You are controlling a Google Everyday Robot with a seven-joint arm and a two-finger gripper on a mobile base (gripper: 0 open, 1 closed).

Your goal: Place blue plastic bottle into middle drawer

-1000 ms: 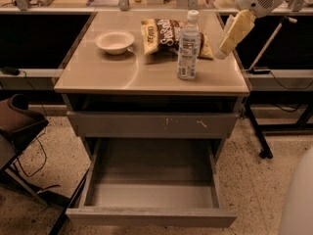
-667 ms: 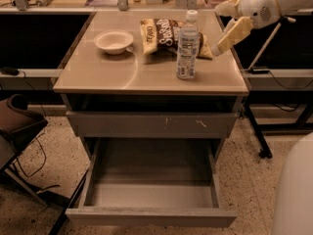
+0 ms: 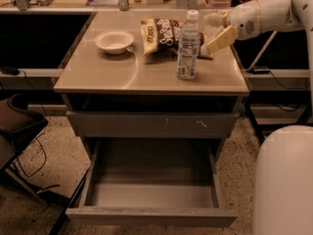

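The blue plastic bottle, clear with a white cap and pale label, stands upright on the cabinet top, right of centre. My gripper comes in from the right at bottle height, open, its fingers just right of the bottle and not around it. The middle drawer is pulled out wide below, a deep grey box with a bare floor.
A white bowl and a snack bag lie behind and left of the bottle. A shut grey drawer front with pale scuffs sits above the open drawer. Part of my white arm is at lower right; a dark chair stands left.
My arm has lowered and moved left, bringing the open gripper closer to the bottle's right side. The bottle and drawer have not moved.
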